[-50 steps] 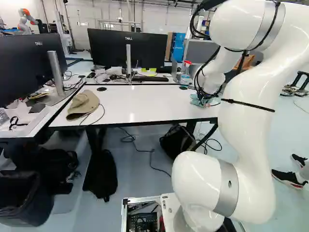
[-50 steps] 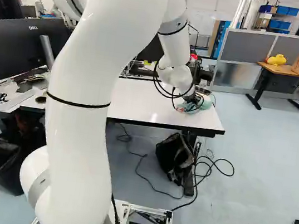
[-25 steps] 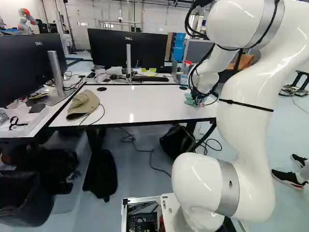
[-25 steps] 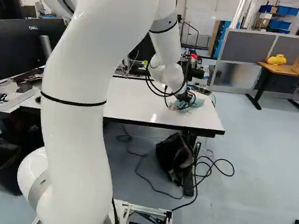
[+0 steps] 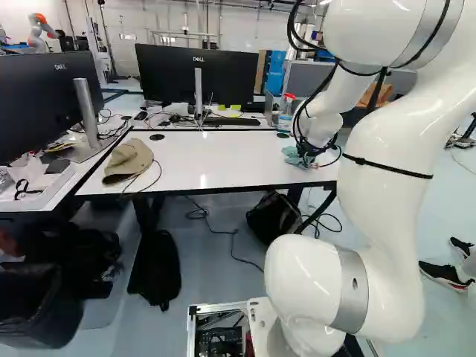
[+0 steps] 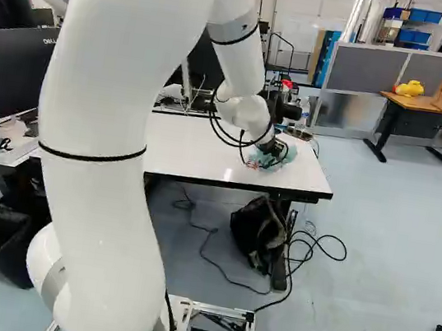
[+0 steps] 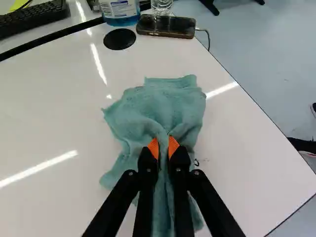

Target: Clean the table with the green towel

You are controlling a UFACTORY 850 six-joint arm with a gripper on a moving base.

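Note:
At the right end of the white table, my gripper points down onto the green towel. The wrist view has the gripper shut on a bunched fold of the towel, an orange pad on either side of it. The cloth spreads out flat and wrinkled ahead of the fingers and runs back beneath them. In the left base view a bit of the towel shows beside the wrist.
Beyond the towel lie a phone, a blue spray bottle and a black disc. A tan hat rests at the table's left. Monitors stand behind. Another robot is far back. The table's right edge is near the gripper.
My arm has shifted left over the table, the towel moving with the gripper. Over the last half second the shift is small. The base has stayed put.

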